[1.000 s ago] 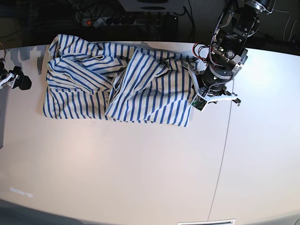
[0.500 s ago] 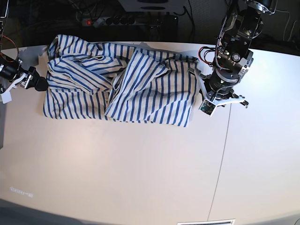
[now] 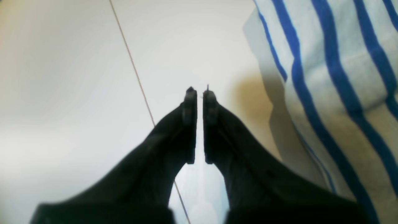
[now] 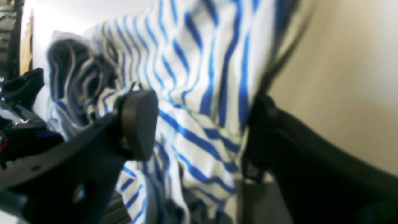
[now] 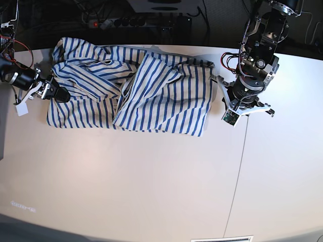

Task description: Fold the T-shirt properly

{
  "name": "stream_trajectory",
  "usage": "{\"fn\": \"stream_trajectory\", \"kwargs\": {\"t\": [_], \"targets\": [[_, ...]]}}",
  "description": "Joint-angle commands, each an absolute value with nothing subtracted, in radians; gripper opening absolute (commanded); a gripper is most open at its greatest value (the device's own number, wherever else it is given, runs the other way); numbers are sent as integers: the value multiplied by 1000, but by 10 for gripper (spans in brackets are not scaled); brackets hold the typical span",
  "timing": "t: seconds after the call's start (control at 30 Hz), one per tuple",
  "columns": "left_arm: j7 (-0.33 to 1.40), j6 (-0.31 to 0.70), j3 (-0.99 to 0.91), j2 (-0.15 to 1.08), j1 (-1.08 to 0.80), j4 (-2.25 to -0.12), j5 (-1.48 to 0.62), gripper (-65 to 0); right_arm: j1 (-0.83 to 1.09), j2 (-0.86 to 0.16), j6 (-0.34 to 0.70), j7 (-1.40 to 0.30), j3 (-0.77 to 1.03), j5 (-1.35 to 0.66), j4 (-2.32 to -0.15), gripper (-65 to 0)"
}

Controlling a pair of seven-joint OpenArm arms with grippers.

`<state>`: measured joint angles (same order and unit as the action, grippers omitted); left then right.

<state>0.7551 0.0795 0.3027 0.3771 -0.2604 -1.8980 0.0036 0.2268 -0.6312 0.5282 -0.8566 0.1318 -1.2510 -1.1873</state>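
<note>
Spread wide, the right gripper (image 4: 199, 124) hovers over one end of the striped cloth, with fabric showing between its two dark fingers; whether either finger touches it, I cannot tell. On the other side, the left gripper (image 3: 200, 124) is nearly closed, a narrow gap between its slim tips, and nothing is held in it.

White with blue stripes, the T-shirt (image 5: 166, 98) lies on the pale table (image 5: 126, 176) in a long, uneven spread. Its middle is bunched into a raised, slanting fold, with stripes running in differing directions on either side. Beside that, one part lies fairly flat with mostly upright stripes; the opposite part is layered and rumpled, a loose flap lying slantwise across it. Close up, the right wrist view shows creases and a rolled, puckered edge.

That rumpled end lies beneath the right gripper, while the flatter end sits just beside the left gripper, apart from its tips.
</note>
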Motion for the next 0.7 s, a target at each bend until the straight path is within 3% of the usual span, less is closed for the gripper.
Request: {"fn": "stream_trajectory", "kwargs": {"t": [0.0,0.23,0.3,0.43,0.67], "targets": [[738,94,300,383,-252,-1917,7,-577,247,-625,569,-963,100,-1143,-1176,-214],[739,94,300,386,-253,-1917,7,-577,247,-586,569,-962,92,-1129,-1176,-230],[745,94,300,389,-253,-1916,7,-577,247,-581,569,-954,92,-1116,-1176,-332],[745,94,300,412,-253,-1916,7,-577,247,-581,569,-921,92,-1115,-1176,-650],[745,86,296,435,-253,-1916,4,-578,240,-582,569,-836,93,-993,-1176,-650]]}}
